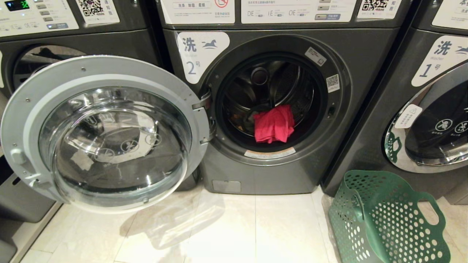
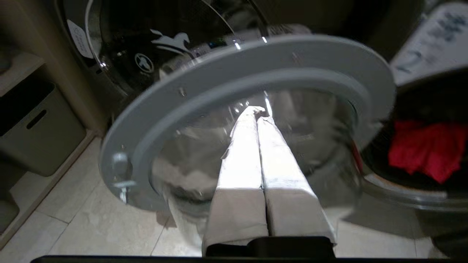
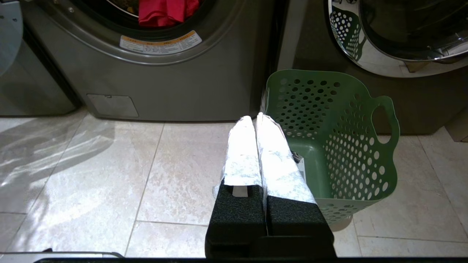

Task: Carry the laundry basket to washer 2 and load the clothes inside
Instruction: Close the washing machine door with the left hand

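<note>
clothes (image 1: 274, 124) in washer 2 (image 1: 256, 109), laundry basket (image 1: 387, 219) at its right

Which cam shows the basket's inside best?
Right wrist view: it looks down into the basket, a small white and dark thing on its floor, no clothes. Head view shows it cropped at the frame corner, bottom hidden. Left wrist view misses it.

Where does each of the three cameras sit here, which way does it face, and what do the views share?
Head view: on the head, facing forward and down at washer 2, its open door and the laundry basket; no arm shows.
Left wrist view: behind the shut left gripper, facing the open door.
Right wrist view: behind the shut right gripper, facing the floor and the basket.
Shared: the pink-red garment in the drum shows in all three.
</note>
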Motion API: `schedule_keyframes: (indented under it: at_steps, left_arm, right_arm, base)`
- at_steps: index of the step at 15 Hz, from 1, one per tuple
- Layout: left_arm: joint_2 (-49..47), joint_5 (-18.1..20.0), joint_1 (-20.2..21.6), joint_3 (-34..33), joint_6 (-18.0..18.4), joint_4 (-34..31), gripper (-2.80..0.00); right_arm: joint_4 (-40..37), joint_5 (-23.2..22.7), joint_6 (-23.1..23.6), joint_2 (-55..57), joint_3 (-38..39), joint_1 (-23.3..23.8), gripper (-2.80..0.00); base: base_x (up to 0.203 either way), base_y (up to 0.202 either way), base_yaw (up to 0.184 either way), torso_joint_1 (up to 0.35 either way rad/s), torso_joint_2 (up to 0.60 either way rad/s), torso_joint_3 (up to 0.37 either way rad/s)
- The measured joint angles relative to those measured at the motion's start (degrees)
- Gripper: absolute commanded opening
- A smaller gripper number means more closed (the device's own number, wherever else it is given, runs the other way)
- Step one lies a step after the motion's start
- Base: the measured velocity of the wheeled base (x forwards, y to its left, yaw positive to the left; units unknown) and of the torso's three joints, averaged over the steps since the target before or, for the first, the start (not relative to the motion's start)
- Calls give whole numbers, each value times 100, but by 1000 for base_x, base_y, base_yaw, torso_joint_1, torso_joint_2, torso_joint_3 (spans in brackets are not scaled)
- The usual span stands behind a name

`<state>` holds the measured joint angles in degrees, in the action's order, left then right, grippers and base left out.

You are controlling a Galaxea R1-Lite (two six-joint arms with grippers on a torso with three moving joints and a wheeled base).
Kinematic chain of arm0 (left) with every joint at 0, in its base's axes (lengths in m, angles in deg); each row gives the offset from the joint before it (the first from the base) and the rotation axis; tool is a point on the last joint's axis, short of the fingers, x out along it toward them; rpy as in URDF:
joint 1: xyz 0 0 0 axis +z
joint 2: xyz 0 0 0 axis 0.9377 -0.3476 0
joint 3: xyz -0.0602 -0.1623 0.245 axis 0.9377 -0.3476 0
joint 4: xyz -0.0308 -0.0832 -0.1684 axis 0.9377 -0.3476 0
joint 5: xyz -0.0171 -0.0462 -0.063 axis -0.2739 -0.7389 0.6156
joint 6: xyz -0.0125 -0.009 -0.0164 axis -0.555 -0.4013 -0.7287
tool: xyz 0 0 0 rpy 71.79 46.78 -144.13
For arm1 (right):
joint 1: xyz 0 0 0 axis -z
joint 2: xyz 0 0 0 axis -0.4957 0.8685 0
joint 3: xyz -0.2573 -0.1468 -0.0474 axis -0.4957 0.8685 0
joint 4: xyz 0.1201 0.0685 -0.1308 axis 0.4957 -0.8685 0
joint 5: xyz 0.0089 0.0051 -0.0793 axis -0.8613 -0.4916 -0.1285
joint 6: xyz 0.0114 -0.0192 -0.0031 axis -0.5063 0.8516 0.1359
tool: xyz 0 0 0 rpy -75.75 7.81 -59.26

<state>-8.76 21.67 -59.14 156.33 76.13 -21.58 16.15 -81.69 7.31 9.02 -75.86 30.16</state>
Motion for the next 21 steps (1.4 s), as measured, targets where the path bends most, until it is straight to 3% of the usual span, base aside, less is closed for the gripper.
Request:
schedule_keyframes:
  at_steps: [3,6,8,10,13,21]
  left_arm:
    - [-1430,657,1030,1226,-101,549,-280]
    - [-2485,982,1461,2315,-154,567,-280]
    - [-2991,1467,1580,2831,-310,212,-280]
    - [-3443,1806,1668,3350,-695,-104,-280]
    - [-4133,1930,1709,3956,-1084,-174,-280]
    - [-4775,2103,1681,4094,-1123,-257,-280]
  right_arm:
    - [0,9,-7,0,0,0,-280]
    - [0,7,-13,0,0,0,-280]
    - [1,9,-27,0,0,0,-280]
    - [0,16,-66,0,0,0,-280]
    - [1,145,-216,0,0,0,-280]
    - [10,157,-211,0,0,0,-280]
  base:
    - [0,0,0,0,0,0]
    - [0,0,0,0,0,0]
    - [0,0,0,0,0,0]
    - [0,0,0,0,0,0]
    - [0,0,0,0,0,0]
    - [0,0,0,0,0,0]
